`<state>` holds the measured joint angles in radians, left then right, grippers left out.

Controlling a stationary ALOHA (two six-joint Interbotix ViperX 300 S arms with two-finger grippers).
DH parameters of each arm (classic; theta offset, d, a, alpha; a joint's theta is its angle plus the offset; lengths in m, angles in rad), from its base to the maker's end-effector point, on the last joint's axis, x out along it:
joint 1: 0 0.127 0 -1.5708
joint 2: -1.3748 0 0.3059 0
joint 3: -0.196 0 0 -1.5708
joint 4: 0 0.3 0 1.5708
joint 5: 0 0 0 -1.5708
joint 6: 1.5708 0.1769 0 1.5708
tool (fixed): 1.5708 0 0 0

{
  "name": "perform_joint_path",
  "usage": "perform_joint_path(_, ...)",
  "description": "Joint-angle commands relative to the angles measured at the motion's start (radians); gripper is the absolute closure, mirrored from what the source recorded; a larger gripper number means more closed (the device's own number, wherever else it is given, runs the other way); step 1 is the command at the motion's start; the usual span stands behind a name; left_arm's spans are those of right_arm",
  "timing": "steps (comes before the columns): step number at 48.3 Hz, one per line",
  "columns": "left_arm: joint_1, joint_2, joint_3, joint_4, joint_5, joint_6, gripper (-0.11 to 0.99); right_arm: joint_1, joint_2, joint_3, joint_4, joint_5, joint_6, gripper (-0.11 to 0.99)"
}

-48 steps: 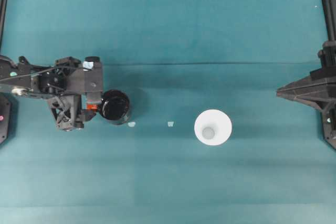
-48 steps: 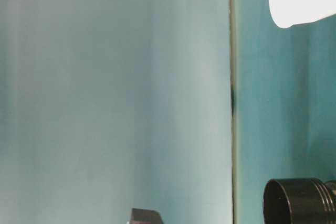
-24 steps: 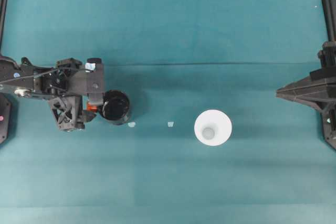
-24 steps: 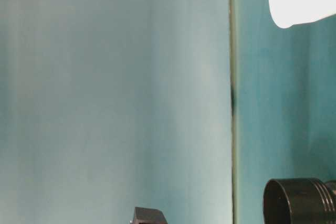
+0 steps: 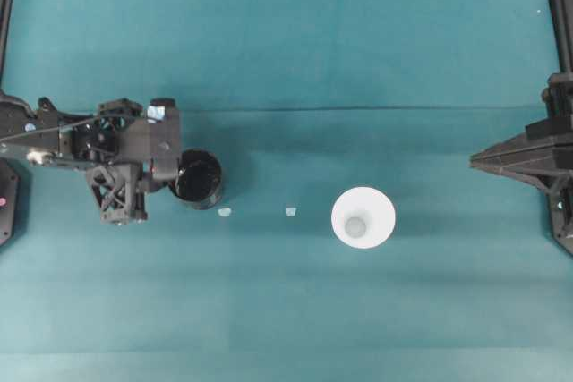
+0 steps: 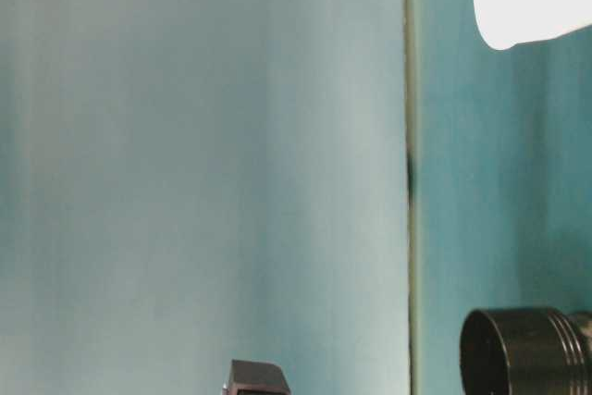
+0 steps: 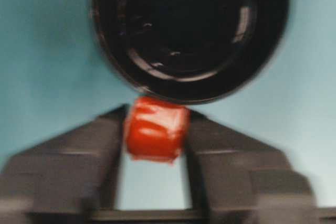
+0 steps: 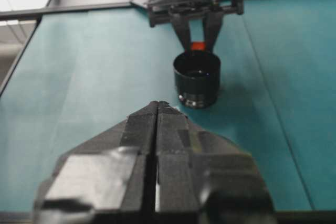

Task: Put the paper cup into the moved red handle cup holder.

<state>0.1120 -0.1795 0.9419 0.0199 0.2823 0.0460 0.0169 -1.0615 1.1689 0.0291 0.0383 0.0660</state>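
Dragged slightly toward the back, the black cup holder (image 5: 198,179) stands empty, its red handle (image 7: 156,128) clamped by the left gripper (image 7: 155,148). Right gripper (image 8: 156,109) is clenched. Paper cup (image 5: 363,217) stands apart, empty.

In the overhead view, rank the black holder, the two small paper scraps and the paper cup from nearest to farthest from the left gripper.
1. red handle cup holder, at the left gripper.
2. left scrap, just past the holder.
3. right scrap, mid-table.
4. paper cup, right of centre.

Matte black arms, tape-wrapped right tool (image 8: 156,109) fingers.
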Motion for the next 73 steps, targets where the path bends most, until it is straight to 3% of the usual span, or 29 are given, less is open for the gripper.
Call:
perform_joint_path(1, -0.011, -0.003, -0.02, 0.003, -0.008, 0.002, 0.59, -0.002, 0.006, -0.02, 0.003, -0.003, 0.006, 0.99)
perform_joint_path(19, -0.011, -0.008, -0.029, 0.003, -0.005, -0.003, 0.59, -0.003, 0.006, -0.018, 0.003, -0.003, 0.006, 0.99)
perform_joint_path(25, -0.011, -0.048, -0.064, 0.003, 0.032, -0.008, 0.59, -0.003, 0.006, -0.018, 0.003, -0.003, 0.006, 0.99)
perform_joint_path(39, -0.011, -0.207, -0.224, 0.003, 0.342, -0.006, 0.59, -0.003, 0.005, -0.02, 0.003, -0.003, 0.005, 0.99)
perform_joint_path(48, -0.014, -0.232, -0.264, 0.003, 0.425, -0.011, 0.59, -0.003, 0.003, -0.02, 0.003, -0.003, 0.005, 0.99)
perform_joint_path(53, -0.023, -0.224, -0.284, 0.003, 0.426, -0.018, 0.59, -0.005, 0.0, -0.021, 0.003, -0.003, 0.005, 0.99)
perform_joint_path(63, -0.061, -0.106, -0.4, 0.003, 0.42, -0.048, 0.59, -0.005, -0.005, -0.021, 0.003, -0.003, 0.006, 0.99)
perform_joint_path(73, -0.064, 0.031, -0.52, 0.003, 0.411, -0.037, 0.59, -0.005, -0.012, -0.021, 0.003, -0.003, 0.005, 0.99)
